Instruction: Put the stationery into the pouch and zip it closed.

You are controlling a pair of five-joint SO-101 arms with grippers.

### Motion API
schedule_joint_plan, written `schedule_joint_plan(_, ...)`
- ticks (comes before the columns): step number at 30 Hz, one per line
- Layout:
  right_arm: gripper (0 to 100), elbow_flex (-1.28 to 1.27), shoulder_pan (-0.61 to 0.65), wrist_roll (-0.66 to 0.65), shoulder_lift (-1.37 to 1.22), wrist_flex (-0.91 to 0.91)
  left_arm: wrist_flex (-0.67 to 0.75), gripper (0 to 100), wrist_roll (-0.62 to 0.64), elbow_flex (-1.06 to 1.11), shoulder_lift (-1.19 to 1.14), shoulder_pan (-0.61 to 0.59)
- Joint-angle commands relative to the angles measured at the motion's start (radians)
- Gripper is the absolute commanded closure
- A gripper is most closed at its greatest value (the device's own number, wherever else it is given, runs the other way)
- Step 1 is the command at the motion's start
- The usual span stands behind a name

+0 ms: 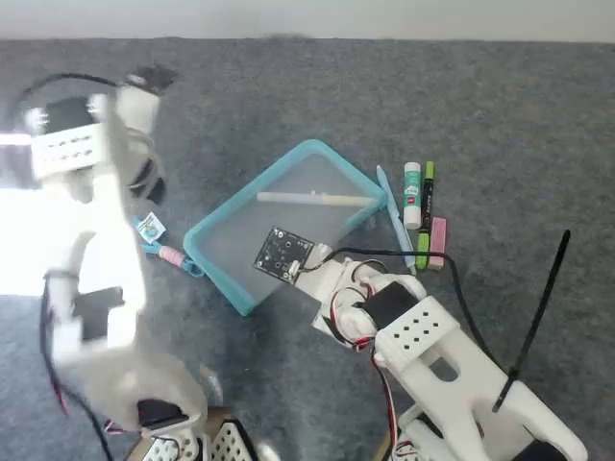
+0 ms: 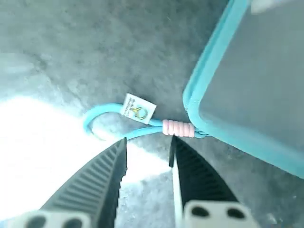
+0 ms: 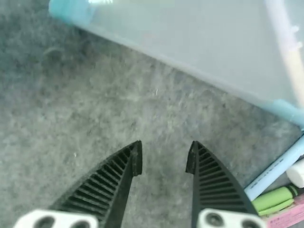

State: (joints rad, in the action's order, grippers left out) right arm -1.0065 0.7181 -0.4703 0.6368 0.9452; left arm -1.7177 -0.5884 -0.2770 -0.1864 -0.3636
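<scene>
We found the left gripper (image 2: pixel 148 142) open just above the strap (image 2: pixel 178 128) at a corner of the pouch (image 2: pixel 247 95), and the right gripper (image 3: pixel 164 154) open over the mat (image 3: pixel 95 104) beside the pouch, whose other side the stationery (image 1: pixel 423 216) lay along.

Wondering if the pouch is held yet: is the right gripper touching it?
Apart. In the right wrist view, bare grey carpet lies between the open right gripper and the edge of the pouch.
</scene>
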Motion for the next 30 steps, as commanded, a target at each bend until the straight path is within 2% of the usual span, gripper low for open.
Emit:
schedule_joint_plan(1,82.6,0.061,0.002,-0.011,0.013,0.025,0.080,86,-0.140,0.285,0.272,0.006)
schedule_joint_plan(4,82.6,0.060,0.002,-0.012,0.013,0.027,0.351,85,-0.315,0.645,0.411,0.008)
schedule_joint_plan(8,82.6,0.058,0.002,-0.012,0.013,0.028,0.793,78,-0.425,1.021,0.591,-0.017)
schedule_joint_plan(11,82.6,0.058,0.002,-0.014,0.012,0.028,1.003,75,-0.546,1.257,0.720,-0.023)
schedule_joint_plan(13,82.6,0.058,0.001,-0.018,0.012,0.028,1.054,73,-0.615,1.376,0.802,-0.020)
schedule_joint_plan(21,82.6,0.058,0.001,-0.018,0.007,0.021,1.059,72,-0.677,1.534,0.973,0.032)
schedule_joint_plan(27,82.6,0.058,0.001,-0.017,0.007,0.022,1.066,72,-0.675,1.543,0.973,0.147)
schedule_joint_plan(30,82.6,0.058,0.001,-0.014,0.008,0.024,1.154,72,-0.634,1.549,0.971,0.166)
